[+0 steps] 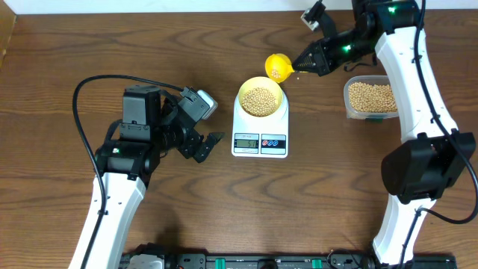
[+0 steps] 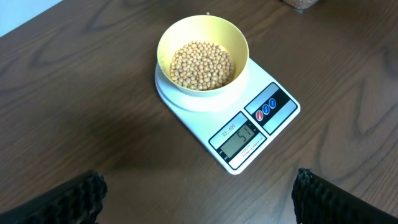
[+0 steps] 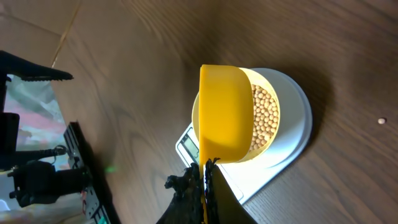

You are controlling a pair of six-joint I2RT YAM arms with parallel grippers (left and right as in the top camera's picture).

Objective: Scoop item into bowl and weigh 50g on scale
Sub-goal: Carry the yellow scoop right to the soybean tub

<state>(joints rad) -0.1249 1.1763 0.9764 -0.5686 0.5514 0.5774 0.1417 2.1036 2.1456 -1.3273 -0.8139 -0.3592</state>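
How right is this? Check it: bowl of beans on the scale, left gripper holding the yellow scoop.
Wrong gripper: the right gripper holds the yellow scoop, shown in the overhead view. The bowl of beans does sit on the scale.

The yellow scoop (image 1: 278,67), clamped in the right gripper (image 1: 299,67), hangs at the far-right rim of the bowl (image 2: 205,28) on the scale (image 1: 259,152) and bars that side. The bean tub (image 1: 346,97) and the right arm (image 1: 411,90) crowd the right. The left gripper (image 2: 199,202) stands left of the scale. The table (image 1: 261,209) in front lies open.

Scale (image 2: 202,127) display (image 2: 241,144) reads approx "51"; label above: "SF-400", tiny.
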